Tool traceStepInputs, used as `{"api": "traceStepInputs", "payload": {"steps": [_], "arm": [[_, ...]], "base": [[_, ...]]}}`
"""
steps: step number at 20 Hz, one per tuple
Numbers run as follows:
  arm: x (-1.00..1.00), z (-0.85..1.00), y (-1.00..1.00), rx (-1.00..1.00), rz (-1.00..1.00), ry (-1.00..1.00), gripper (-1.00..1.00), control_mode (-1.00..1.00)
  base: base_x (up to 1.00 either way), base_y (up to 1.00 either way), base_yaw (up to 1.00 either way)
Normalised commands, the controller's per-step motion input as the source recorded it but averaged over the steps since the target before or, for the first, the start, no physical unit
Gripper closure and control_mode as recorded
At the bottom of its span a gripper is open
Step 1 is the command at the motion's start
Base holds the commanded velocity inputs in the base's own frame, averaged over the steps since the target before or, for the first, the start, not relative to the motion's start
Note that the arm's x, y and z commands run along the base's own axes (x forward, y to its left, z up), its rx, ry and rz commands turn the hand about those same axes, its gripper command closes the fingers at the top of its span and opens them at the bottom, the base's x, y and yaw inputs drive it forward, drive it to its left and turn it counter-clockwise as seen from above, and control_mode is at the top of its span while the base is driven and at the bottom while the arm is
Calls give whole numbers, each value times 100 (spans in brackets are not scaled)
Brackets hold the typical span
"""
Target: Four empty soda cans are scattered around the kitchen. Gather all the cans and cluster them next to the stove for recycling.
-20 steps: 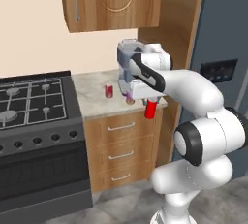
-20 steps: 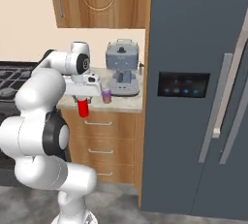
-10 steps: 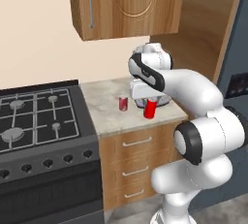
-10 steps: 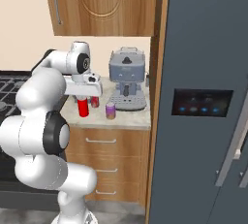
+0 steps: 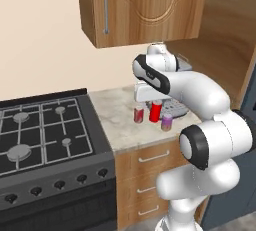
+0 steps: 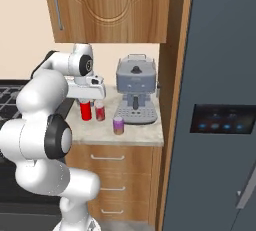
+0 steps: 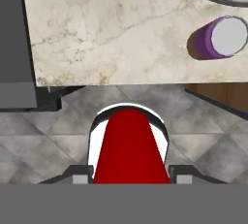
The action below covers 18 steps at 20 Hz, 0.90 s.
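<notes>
The gripper [image 7: 130, 177] is clenched on the red soda can [image 7: 130, 148], which hangs between the finger tips with its red body towards the hand camera. In the hand view the can is seen against the floor just off the front edge of the marble desk [image 7: 97, 39], so it is carried in the air and not yet set down.

Relative to the stove [image 5: 45, 140], the red can sits to the right, over the floor. Beside it, slightly nearer the stove, a reddish-pink soda can [image 5: 138, 114] stands upright on the desk. A pale pink-lilac soda can [image 5: 166, 122] stands upright a little farther from the stove, in front of the grey-blue coffee machine [image 6: 136, 95]. A wooden wall cabinet [image 5: 150, 5] hangs above, and drawers [image 5: 150, 175] lie below the desk.

Step in hand, as judged: placing the red can with the cluster beside the stove. To do it well, the can should be kept upright, carried in over bare marble between the stove edge and the reddish-pink can, lowered until its base rests flat, and only then released. The approach should stay clear of the two standing cans, since light empties tip easily.

No brand, label or writing is legible on any can or on the coffee machine.
</notes>
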Motion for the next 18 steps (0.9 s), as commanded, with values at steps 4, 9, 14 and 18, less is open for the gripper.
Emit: {"api": "traceStepInputs", "payload": {"steps": [4, 9, 14, 18], "arm": [[0, 0, 0, 0, 0, 0, 100, 100], [0, 0, 0, 0, 0, 0, 100, 100], [0, 0, 0, 0, 0, 0, 100, 100], [0, 0, 0, 0, 0, 0, 100, 100]], "base": [[37, 39, -6], [36, 38, -6], [31, 34, -5], [26, 33, -5]]}}
